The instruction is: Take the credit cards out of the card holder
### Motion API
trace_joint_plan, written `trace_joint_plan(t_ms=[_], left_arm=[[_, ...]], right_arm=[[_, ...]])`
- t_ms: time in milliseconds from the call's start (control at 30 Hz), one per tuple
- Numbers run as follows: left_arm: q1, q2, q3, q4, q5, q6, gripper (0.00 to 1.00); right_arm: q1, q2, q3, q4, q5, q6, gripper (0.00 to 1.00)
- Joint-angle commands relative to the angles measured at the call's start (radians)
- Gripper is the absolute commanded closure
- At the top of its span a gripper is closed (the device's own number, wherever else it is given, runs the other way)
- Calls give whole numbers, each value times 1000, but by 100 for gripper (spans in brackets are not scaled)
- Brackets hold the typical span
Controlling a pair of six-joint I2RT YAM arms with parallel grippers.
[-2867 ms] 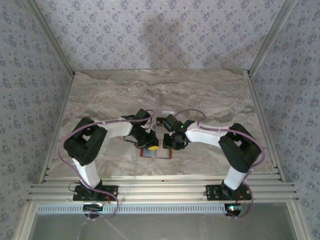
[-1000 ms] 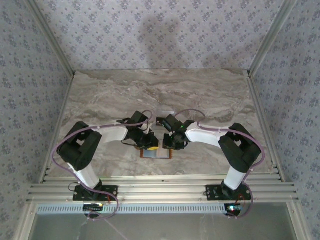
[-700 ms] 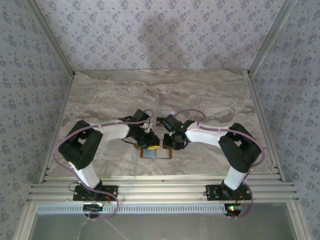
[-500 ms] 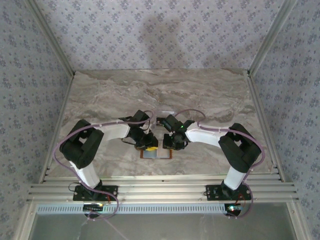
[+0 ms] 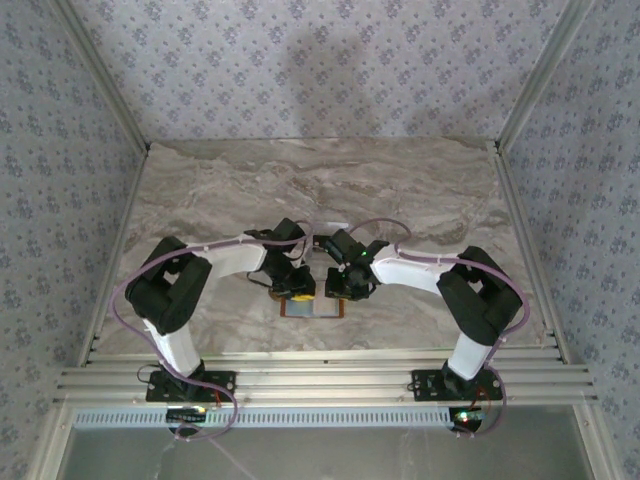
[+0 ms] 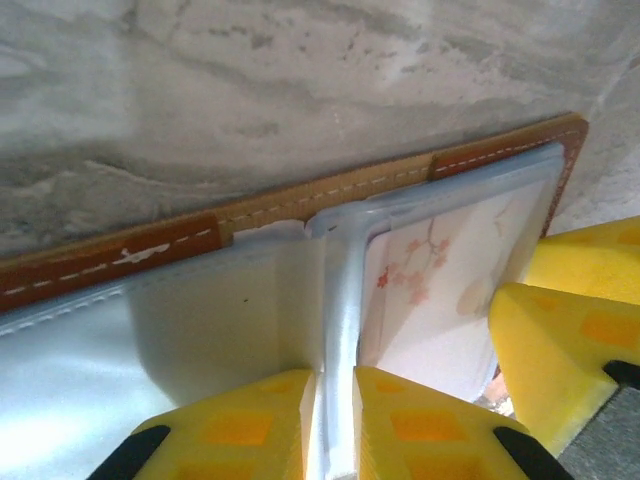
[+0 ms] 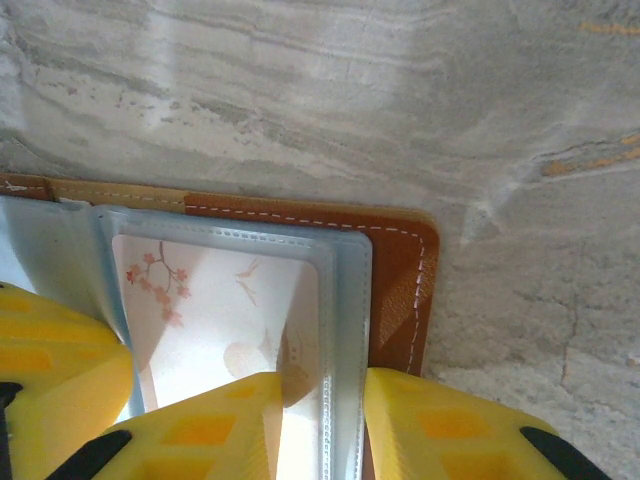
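Note:
The card holder [image 5: 314, 307], an orange-brown leather bifold, lies open on the marble near the front. Its stitched edge [image 6: 330, 192] runs across the left wrist view. My left gripper [image 6: 338, 385] is part open around an upright fold of its pale clear sleeve [image 6: 340, 300]. A whitish-pink credit card [image 6: 440, 290] with blossom print sits inside the right-hand sleeve pocket. My right gripper [image 7: 325, 390] is part open around that pocket's outer seam [image 7: 345, 300], beside the leather corner [image 7: 405, 290]; the card [image 7: 220, 310] shows through the plastic. From above, the left gripper [image 5: 298, 291] and right gripper [image 5: 338, 290] meet over the holder.
The marble tabletop [image 5: 320, 190] stretches back to patterned walls. Metal rails [image 5: 320, 380] run along the near edge by the arm bases. My right gripper's yellow fingers [image 6: 560, 340] crowd the right side of the left wrist view.
My left arm's elbow and wrist have shifted slightly while its gripper stays over the holder. The right arm and the holder have barely moved.

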Motion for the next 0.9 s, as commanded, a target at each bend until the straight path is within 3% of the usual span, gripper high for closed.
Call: trace_joint_plan(t_ms=[0,167,600,867], left_arm=[[-3,-24,23,-120,-115,21,80],[-12,-67,50,-136,-113,12,80],[-15,-44,0,146,154,-132,84],[-15,11,-9,120,136,-110,85]], right_arm=[[-6,-21,-18,-74,12,11,70],[-6,-43,-21,-77,18,13,66],[-12,-48,-52,-14,-4,31,72],[-15,-27,-57,-6,-14,30,69]])
